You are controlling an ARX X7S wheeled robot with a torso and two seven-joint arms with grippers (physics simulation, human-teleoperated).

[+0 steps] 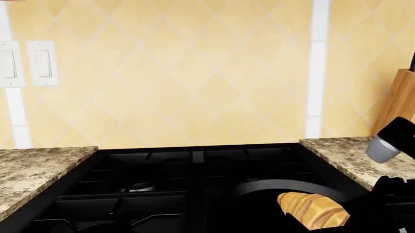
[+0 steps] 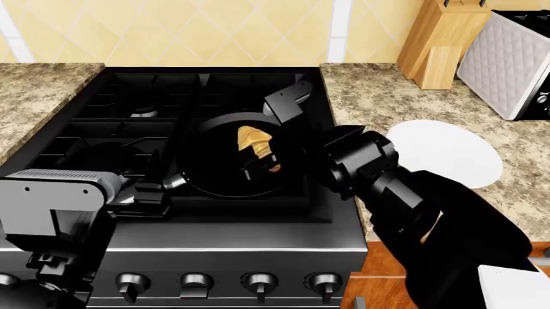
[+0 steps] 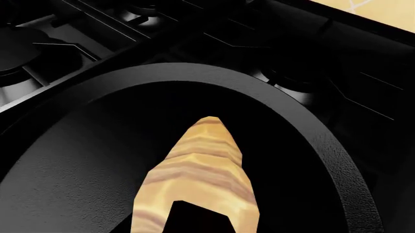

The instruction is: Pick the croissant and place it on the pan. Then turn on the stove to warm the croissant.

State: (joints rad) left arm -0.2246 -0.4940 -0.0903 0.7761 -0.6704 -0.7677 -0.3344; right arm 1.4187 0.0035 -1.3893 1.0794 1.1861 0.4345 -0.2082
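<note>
- The large black gas stove (image 2: 215,212) fills the head view's centre; its dark knobs (image 2: 196,282) await turning.
- The round black frying pan (image 2: 210,177) sits mid-frame.
- The right gripper (image 2: 257,164) hangs over it, jaws pinching the golden-brown crescent croissant (image 2: 255,145); releasing probably comes next.
- The left gripper (image 2: 159,190), lower left: jaw state unclear.
- The round white plate (image 2: 451,151) lies right, clear of things.

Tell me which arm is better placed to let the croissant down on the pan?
The right. Its hand hangs over the pan with the croissant at its fingers, already above the pan's floor. The left hand is low at the stove's front edge, near the pan's handle, and carries nothing.
</note>
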